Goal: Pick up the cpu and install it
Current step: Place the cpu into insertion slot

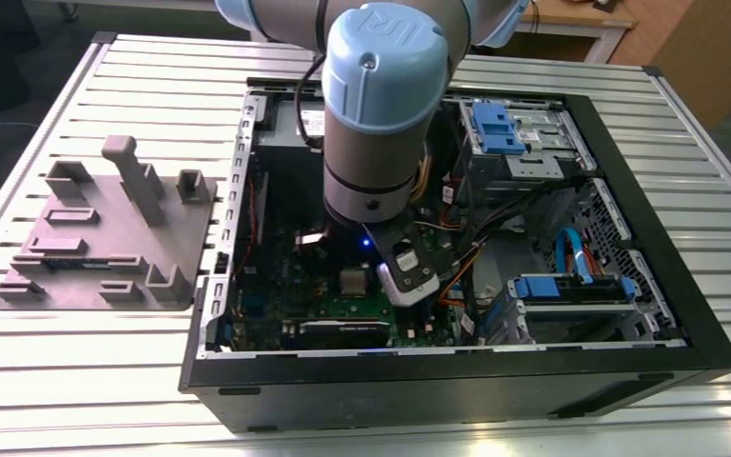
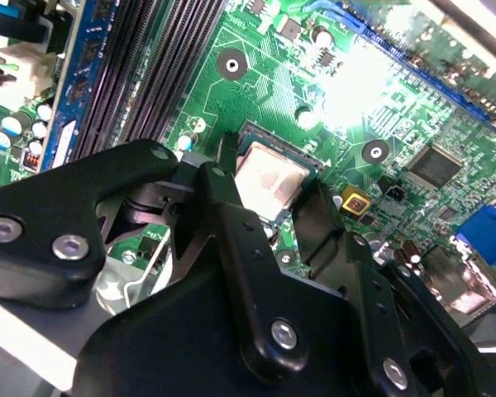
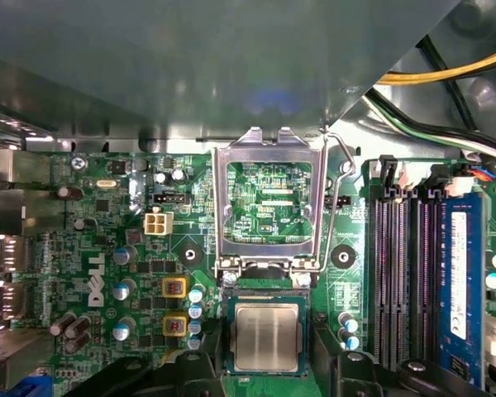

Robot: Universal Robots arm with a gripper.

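Where the exterior view's left begins, a grey fixture tray [image 1: 99, 238] with upright blocks lies on the slatted metal table [image 1: 73, 381], well apart from the work. Just right of it stands the open computer case [image 1: 467, 381], with the green motherboard [image 1: 302, 295] flat on its floor.

Arm [image 1: 372, 124]: it comes in from the far edge with the pale blue joint cap uppermost. The last segment drops close to vertical into the case, over the middle of the board. A small blue light shows at its lower end.

The cpu [image 1: 357, 280] lies flat on the board, silver top up, just left of the arm's lower end in the exterior view.

First wrist view: the cpu [image 3: 267, 335] sits square in its socket. The hinged load plate [image 3: 269, 207] stands open beside it, with the wire lever [image 3: 341, 178] raised. Black fingers [image 3: 190, 368] flank the socket, one on each side, and a gap shows between each finger and the chip.

Second wrist view: the gripper [image 2: 269, 188] straddles the cpu [image 2: 269, 182]. Its jaws are spread apart and grip nothing.

Memory slots [image 3: 401, 281] run alongside the socket, and yellow and black cables [image 3: 446, 78] pass beyond them. Toward the exterior view's right, blue drive caddies [image 1: 569, 286] sit in the case bays.
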